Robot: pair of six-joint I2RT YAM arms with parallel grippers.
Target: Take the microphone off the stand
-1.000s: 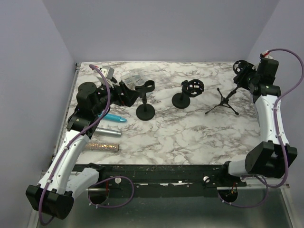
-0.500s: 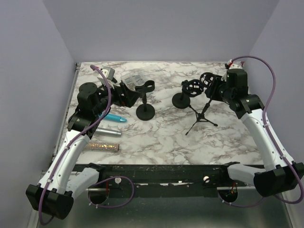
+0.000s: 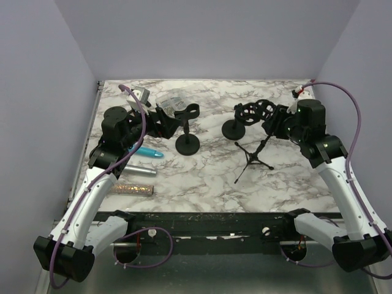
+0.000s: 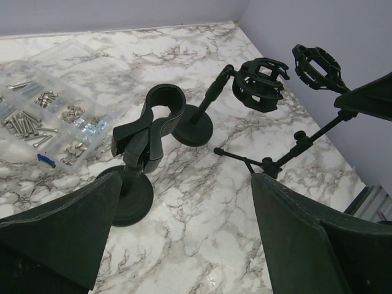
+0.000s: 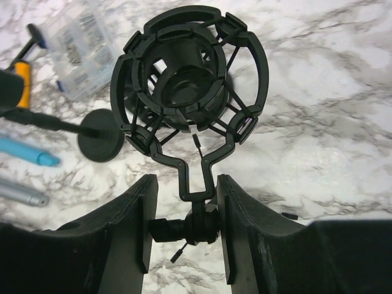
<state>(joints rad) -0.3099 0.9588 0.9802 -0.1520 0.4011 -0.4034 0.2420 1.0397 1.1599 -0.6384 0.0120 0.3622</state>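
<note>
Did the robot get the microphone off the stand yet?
Unclear: the clip stand is empty, and a silver stick, maybe the microphone, lies on the table. In hand: the right pincer is shut on the tilted tripod stand, just below its empty-looking cage mount. The left pincer is open, holding nothing. Left: probably setting the tripod upright.

The top view looks down over the whole surface (image 3: 202, 177); both wrist views sit low and close, sharing the tripod (image 4: 288, 152).

Glossy marble-look table (image 3: 202, 177); matt blk tripod stand (image 3: 252, 156).
</note>
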